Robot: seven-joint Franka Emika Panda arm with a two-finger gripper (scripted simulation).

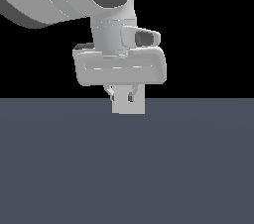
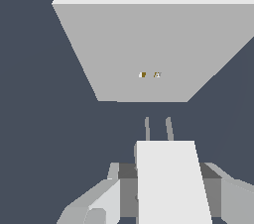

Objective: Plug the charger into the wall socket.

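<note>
Worktop (image 1: 127,168): flat, uniform slate blue-grey surface filling the lower half of the exterior view, edge to edge; plain, without markings, seams or texture. Far edge forms a straight horizontal line just above mid-frame.

Backdrop (image 1: 208,29): solid black, occupying the upper half of the exterior view; no walls, windows or furniture discernible.

Lighting: even, diffuse, source not visible.

Wrist view: the same slate surface (image 2: 30,119) fills the margins of the frame.

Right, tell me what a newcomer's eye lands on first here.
In the wrist view, the big light grey wall socket fills the upper part of the frame, two tiny holes at its centre. Just short of it, apart, the off-white charger sits clamped in the tool, two prongs aimed at the holes. In the exterior view, the arm looms over a bare dark floor.
</note>
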